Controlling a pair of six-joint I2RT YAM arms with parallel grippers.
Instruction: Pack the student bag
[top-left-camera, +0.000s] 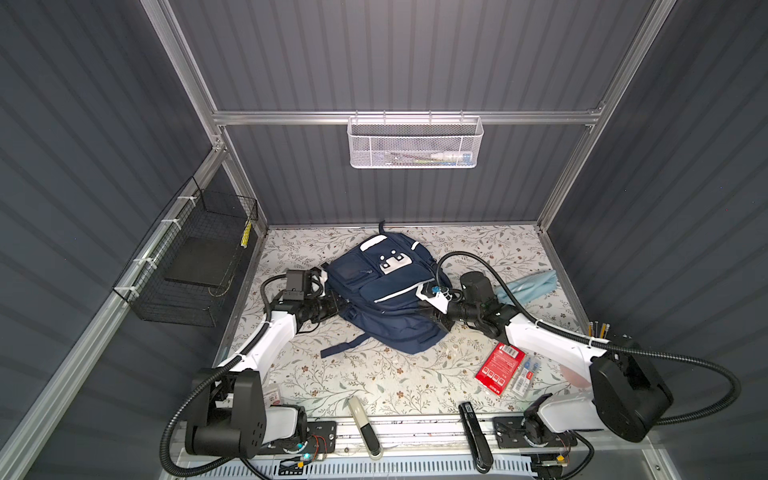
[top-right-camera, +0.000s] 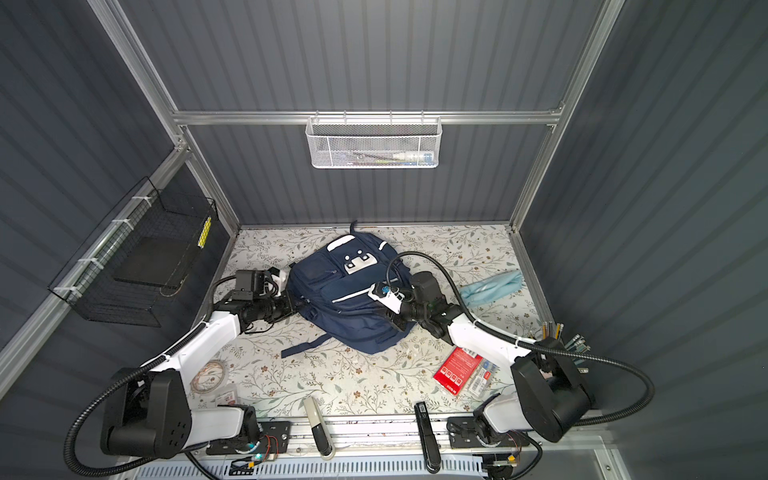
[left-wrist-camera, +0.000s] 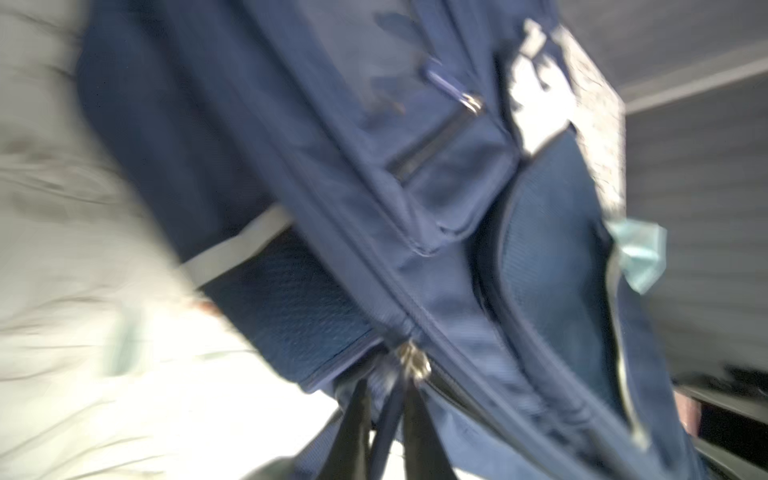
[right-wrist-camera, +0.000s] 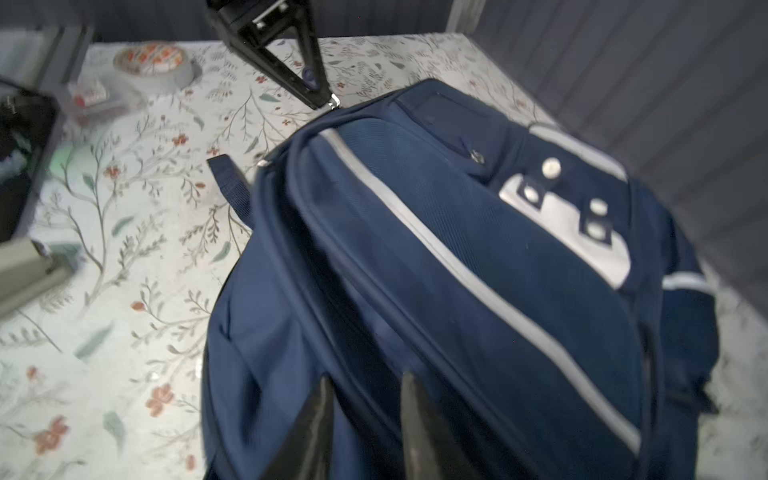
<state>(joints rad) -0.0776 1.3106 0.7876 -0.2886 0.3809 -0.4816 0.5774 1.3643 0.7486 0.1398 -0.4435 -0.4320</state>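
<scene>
Arms (top-left-camera: 274, 336) (top-left-camera: 540, 336) low, flanking student bag (top-left-camera: 386, 299), left gripper closed on zip pull, right one parted

Red packet (top-left-camera: 498, 368) and light-blue cloth (top-left-camera: 530, 286) lie apart on floral table (top-left-camera: 374, 382).

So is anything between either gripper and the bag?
Nothing visible. The left gripper is right at a zip on the edge of the bag. The right gripper is close over the fabric on the opposite side.
</scene>
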